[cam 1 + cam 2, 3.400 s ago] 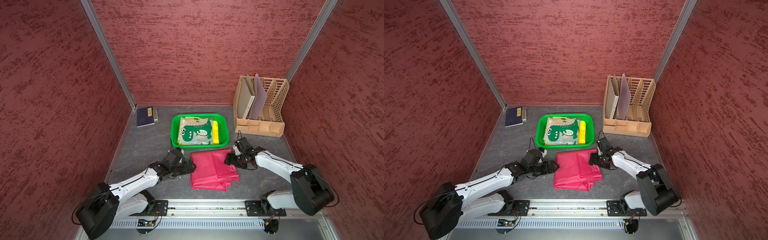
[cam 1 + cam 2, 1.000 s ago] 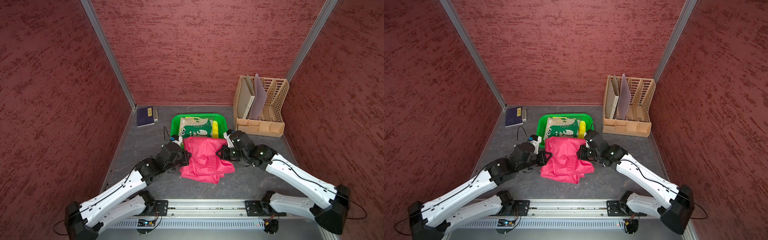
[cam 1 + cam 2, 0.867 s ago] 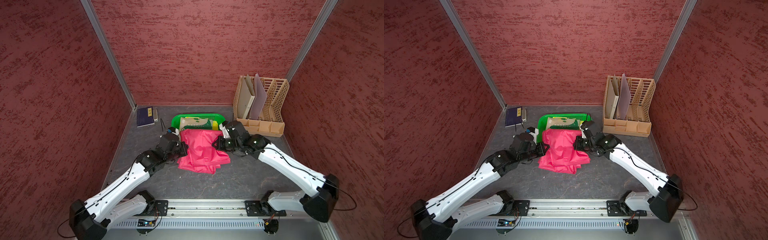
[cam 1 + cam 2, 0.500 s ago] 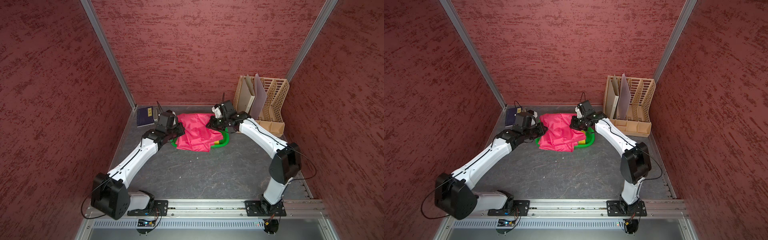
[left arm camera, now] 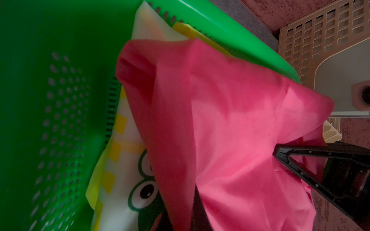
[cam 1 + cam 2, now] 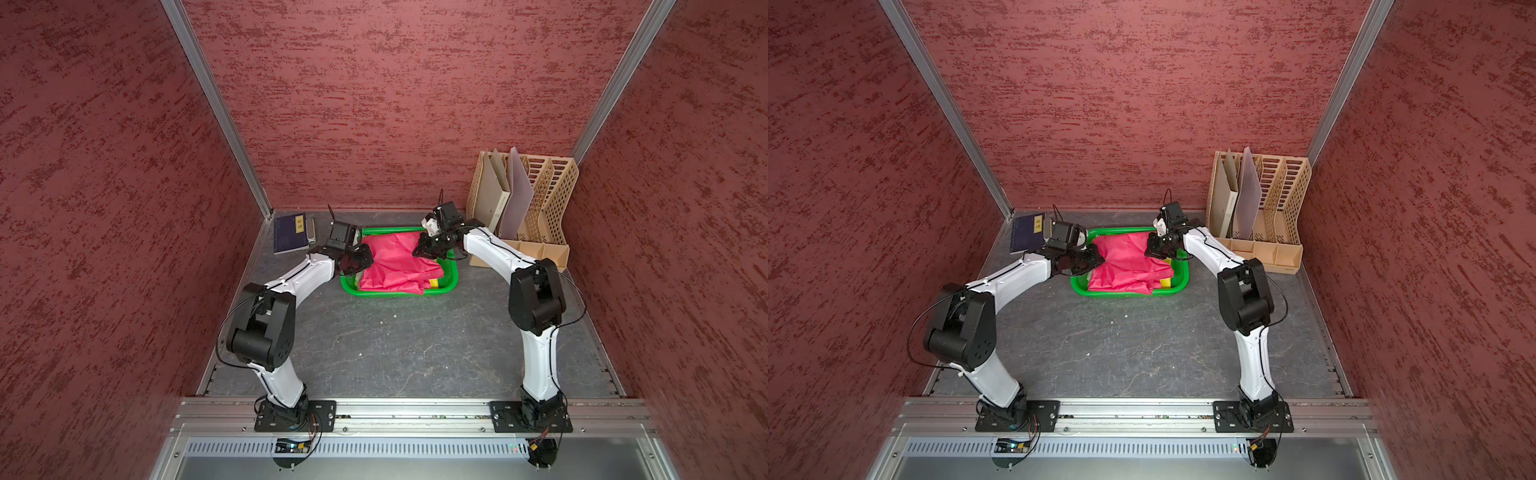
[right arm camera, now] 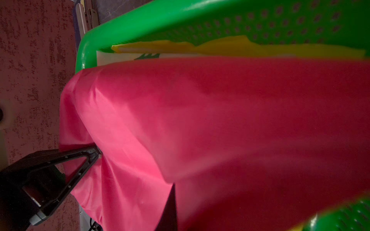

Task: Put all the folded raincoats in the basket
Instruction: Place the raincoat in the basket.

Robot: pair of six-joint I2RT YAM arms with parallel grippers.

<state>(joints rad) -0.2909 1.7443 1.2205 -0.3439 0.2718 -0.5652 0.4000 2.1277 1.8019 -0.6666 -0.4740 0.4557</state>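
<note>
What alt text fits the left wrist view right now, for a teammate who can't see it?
A pink raincoat drapes into a bright green perforated basket, covering part of a cartoon-print item lying in it. Black fingers of the left gripper flank a fold of the raincoat close to the camera, and a beige file organizer stands beyond the basket.

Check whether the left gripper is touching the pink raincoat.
Touching. In the right wrist view the tip of the left gripper is buried in a fold of the raincoat, and creases in the fabric run out from that spot.
</note>
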